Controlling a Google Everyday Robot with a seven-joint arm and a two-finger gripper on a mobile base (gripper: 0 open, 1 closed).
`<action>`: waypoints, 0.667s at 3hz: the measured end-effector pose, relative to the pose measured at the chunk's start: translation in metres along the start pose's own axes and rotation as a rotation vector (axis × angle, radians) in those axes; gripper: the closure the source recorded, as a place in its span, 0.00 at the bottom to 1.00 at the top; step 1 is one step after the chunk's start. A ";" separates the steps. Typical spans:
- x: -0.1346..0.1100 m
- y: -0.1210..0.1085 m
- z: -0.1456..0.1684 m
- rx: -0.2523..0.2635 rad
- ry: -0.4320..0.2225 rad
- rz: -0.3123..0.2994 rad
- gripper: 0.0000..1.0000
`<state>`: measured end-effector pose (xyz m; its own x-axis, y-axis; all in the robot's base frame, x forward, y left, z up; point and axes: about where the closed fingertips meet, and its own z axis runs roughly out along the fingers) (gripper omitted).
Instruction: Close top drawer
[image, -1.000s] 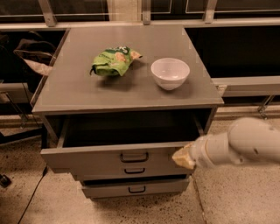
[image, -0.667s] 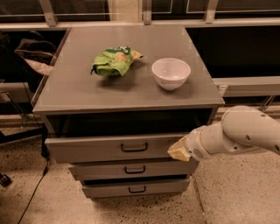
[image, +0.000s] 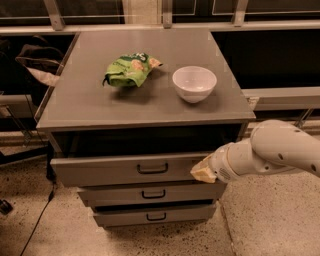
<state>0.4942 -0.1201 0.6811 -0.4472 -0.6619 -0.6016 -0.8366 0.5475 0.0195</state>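
Observation:
The top drawer (image: 115, 170) is the widest grey front of the three, with a small dark loop handle (image: 152, 169) at its centre. It stands a little way out from the cabinet, with a dark gap above its front panel. My gripper (image: 202, 171) comes in from the right on a white arm and rests against the right end of the drawer front.
On the grey cabinet top (image: 80, 107) lie a green chip bag (image: 129, 70) and a white bowl (image: 194, 83). Two narrower drawers (image: 150, 194) sit below. A cable (image: 40, 215) runs over the speckled floor at left. A low ledge (image: 282, 97) is behind at right.
The top drawer has slid back into the cabinet, from wide open to only slightly out. My gripper has moved in with it against the drawer front.

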 end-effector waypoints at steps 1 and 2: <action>-0.011 -0.024 0.004 0.040 -0.004 0.008 1.00; -0.016 -0.033 0.003 0.059 -0.003 0.009 0.97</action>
<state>0.5298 -0.1264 0.6876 -0.4534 -0.6552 -0.6043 -0.8123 0.5828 -0.0225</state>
